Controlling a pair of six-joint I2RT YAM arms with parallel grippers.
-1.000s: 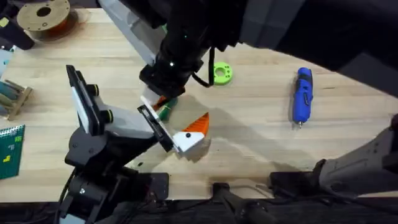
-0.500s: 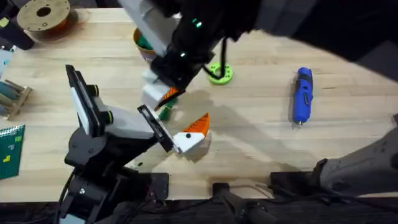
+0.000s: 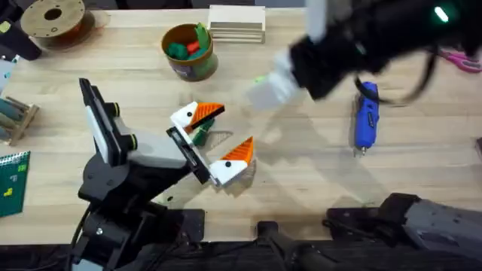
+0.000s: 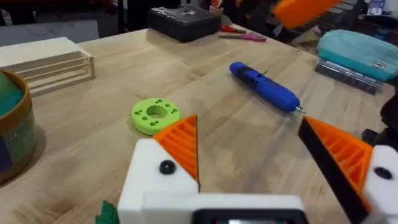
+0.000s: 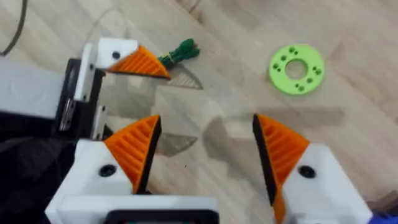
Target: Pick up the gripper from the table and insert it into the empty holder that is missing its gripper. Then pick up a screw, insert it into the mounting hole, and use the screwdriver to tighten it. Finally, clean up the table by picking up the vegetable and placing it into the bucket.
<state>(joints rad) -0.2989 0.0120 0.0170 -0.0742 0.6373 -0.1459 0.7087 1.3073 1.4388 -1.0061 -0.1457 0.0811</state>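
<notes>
A: I see my right gripper (image 5: 205, 158) high above the table with its orange fingers apart, holding nothing. The screwdriver (image 3: 367, 114) lies just beside it, on the wood.

B: And the left gripper (image 3: 215, 139)?

A: Its fingers are spread also. The holder (image 3: 183, 117) now carries an orange tip, and the vegetable (image 5: 180, 51) lies outside those fingers. The bucket (image 3: 188, 51) stands well beyond the left gripper.

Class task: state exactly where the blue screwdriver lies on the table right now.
In the overhead view the screwdriver lies on the right half of the table, bit pointing toward the arms' bases, right of the green ring and just below the blurred right arm.
</notes>
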